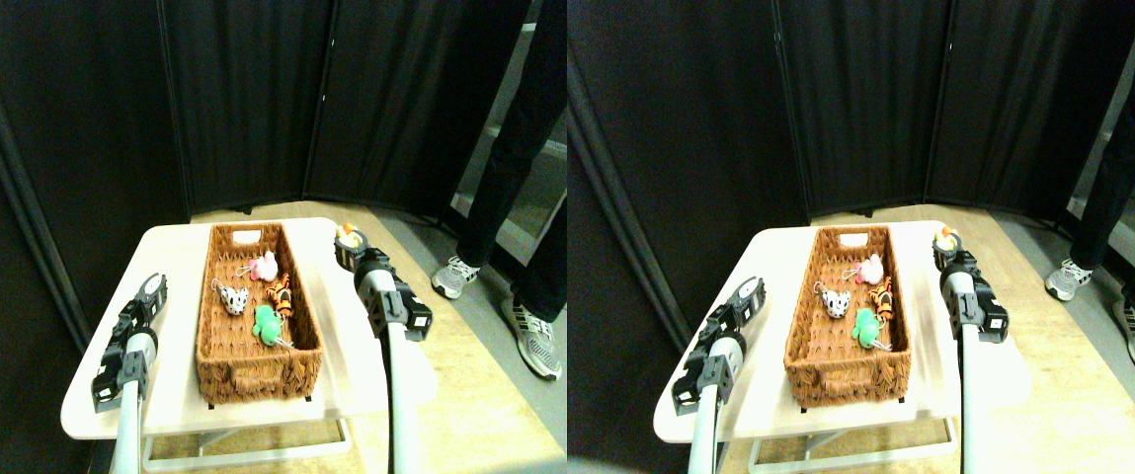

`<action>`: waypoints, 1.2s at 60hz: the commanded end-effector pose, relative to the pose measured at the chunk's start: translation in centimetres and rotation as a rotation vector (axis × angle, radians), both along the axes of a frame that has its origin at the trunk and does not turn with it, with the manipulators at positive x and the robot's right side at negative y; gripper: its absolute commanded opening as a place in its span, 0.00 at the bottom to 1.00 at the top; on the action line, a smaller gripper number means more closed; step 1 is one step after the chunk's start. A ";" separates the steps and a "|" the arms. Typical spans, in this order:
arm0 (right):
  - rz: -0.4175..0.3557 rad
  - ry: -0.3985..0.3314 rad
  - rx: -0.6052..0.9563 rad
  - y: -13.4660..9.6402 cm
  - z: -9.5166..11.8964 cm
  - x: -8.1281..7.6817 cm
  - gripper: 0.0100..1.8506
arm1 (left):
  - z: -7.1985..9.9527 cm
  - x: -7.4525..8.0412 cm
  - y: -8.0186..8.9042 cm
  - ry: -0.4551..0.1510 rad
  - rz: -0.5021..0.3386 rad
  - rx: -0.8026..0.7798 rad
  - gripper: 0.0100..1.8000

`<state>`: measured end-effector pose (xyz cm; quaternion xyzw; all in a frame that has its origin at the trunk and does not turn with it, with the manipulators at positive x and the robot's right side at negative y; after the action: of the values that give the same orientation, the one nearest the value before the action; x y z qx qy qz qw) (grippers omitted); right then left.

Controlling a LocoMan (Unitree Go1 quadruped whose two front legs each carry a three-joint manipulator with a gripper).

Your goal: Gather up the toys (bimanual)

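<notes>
Wicker basket (256,380) on pale bench (172,247) — holds pink toy (266,266), spotted white toy (234,297), striped orange-black toy (281,293), green toy (268,326). Right hand (350,243), at basket's 2 o'clock, grips orange-yellow toy (348,235). Left hand (150,289), at basket's 9 o'clock — grip state cannot be told.

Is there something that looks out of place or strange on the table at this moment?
One toy, yellow and orange, sits at the right gripper, outside the basket. The pink, spotted, striped and green toys lie inside it. Nothing looks spilled or damaged.
</notes>
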<state>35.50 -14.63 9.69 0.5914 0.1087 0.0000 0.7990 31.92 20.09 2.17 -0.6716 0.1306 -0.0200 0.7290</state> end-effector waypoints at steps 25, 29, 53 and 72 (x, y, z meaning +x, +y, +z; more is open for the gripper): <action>0.203 -0.084 0.065 7.6 3.7 -0.2 0.00 | 1.7 -0.2 -0.3 -0.108 0.055 0.034 0.00; 0.219 -0.081 0.066 8.4 3.3 -0.1 0.00 | 1.8 -0.4 -0.2 -0.117 0.055 0.040 0.00; 0.322 0.002 0.115 12.3 -0.2 -1.1 0.00 | 2.1 -1.2 1.0 -0.143 0.104 0.045 0.00; 0.350 0.080 0.080 10.9 -0.4 -1.0 0.36 | 2.5 -1.0 0.8 -0.134 0.115 0.037 0.00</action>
<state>34.33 -3.69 8.82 0.5915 0.2483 0.1116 0.7590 30.61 21.16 3.64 -0.6624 0.0625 -0.0116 0.7465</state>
